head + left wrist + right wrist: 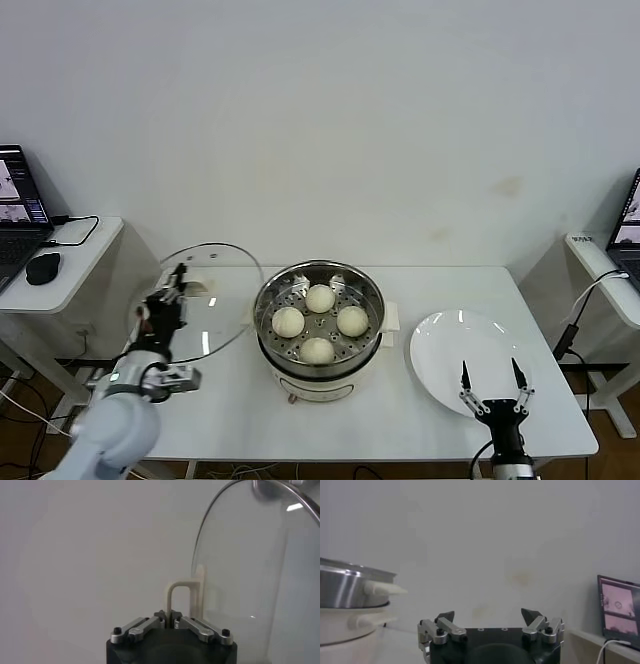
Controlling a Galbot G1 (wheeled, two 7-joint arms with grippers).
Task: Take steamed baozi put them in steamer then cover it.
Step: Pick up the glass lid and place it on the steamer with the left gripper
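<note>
The steamer [318,372] stands at the table's middle, a shiny pot on a cream base, and shows in the right wrist view as steamer [342,587]. Several cream-white baozi [320,298] lie on its perforated tray. The cover [215,322], a clear glass lid, hangs tilted on edge above the table left of the steamer. My left gripper [178,278] is shut on its cream handle [186,591]; the left wrist view shows the left gripper [170,615] pinching that handle beside the cover's glass [250,555]. My right gripper [490,368] stands open over the plate's front part, holding nothing, as the right gripper [489,614] also shows.
A bare white plate [445,345] lies right of the steamer. A side table at the left carries a laptop [18,205] and a mouse [43,267]. Another side table with a laptop [628,230] and cables stands at the right. A wall runs behind.
</note>
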